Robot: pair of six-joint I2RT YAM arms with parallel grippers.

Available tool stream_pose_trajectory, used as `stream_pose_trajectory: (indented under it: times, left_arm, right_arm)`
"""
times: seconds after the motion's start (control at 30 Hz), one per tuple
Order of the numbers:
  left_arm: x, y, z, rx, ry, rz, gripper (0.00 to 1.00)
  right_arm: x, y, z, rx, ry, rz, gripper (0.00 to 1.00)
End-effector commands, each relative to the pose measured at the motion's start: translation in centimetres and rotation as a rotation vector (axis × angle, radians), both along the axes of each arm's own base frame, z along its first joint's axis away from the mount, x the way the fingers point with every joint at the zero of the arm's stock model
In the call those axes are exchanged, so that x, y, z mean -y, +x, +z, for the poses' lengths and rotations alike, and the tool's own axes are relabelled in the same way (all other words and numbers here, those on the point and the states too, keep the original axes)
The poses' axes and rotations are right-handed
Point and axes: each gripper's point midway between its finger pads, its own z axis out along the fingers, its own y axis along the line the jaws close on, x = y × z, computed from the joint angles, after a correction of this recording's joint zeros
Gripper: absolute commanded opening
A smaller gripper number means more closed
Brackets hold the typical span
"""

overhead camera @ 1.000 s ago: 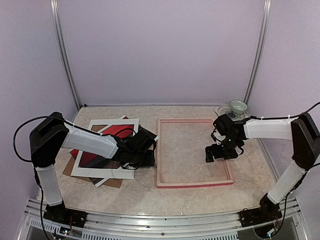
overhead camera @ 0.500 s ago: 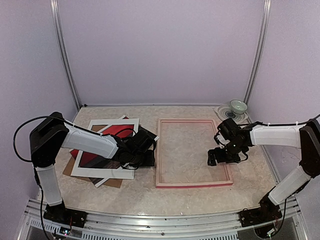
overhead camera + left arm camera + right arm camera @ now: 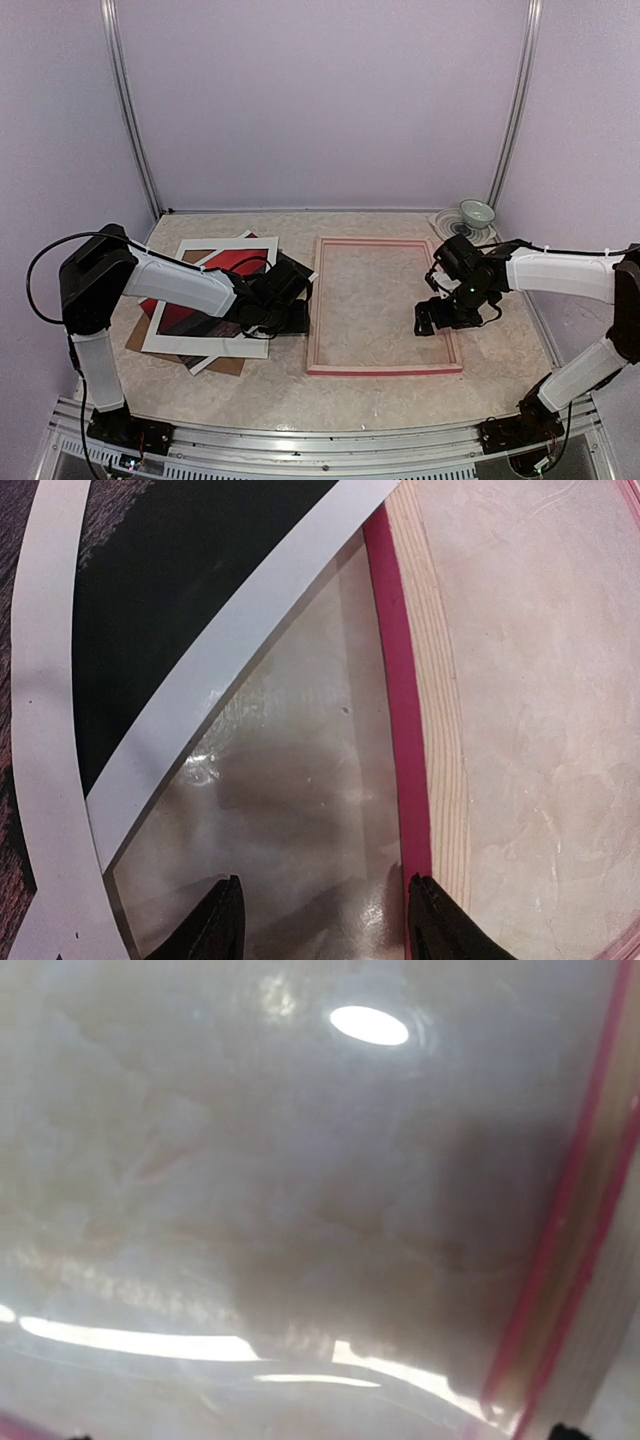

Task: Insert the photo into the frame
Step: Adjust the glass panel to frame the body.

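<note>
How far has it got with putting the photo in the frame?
Barely started. The photo sits at left under the white mat, not in the frame. The left gripper hovers at the mat's edge, the right gripper over the frame, both holding nothing. Lifting and placing the photo remain.

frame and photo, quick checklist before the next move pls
1. Frame flat on the table, opening bare: ok.
2. Photo free to lift: not ok, the white mat lies over it.
3. Right hand open: ok, it is over the frame's right side.
4. Left hand free: ok, fingers apart with nothing between them, beside the frame's left rail.
5. Bowl clear of the frame: ok, in the far right corner.
</note>
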Motion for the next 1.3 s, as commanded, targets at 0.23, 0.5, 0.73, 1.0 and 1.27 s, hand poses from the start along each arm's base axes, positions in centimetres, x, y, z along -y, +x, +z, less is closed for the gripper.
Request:
stream_pose_trajectory:
  times: [0.23,0.5,0.73,1.0,1.27]
  left_arm:
    - [0.8,-0.7,0.1,-0.016,-0.02,-0.036,0.56]
    - [0.9,-0.9,0.0,-0.019,-0.018,-0.04,0.56]
    - [0.7,-1.0,-0.1,-0.019,-0.016,-0.039,0.56]
    - [0.6,-1.0,-0.2,-0.019,-0.012,-0.04,0.56]
    - [0.5,-1.0,-0.2,-0.019,-0.013,-0.038,0.56]
  right_arm:
    - [-0.4,-1.8,-1.0,-0.058,0.015,0.062,0.98]
    - [-0.9,-2.9,-2.4,-0.088,-0.004,0.093,0.98]
    - [-1.0,-3.7,-3.6,-0.115,-0.057,0.097,0.98]
    - [-1.3,-3.8,-3.1,-0.108,-0.119,0.111,0.99]
    - [-2.5,-1.8,2.1,-0.027,-0.088,0.116,0.99]
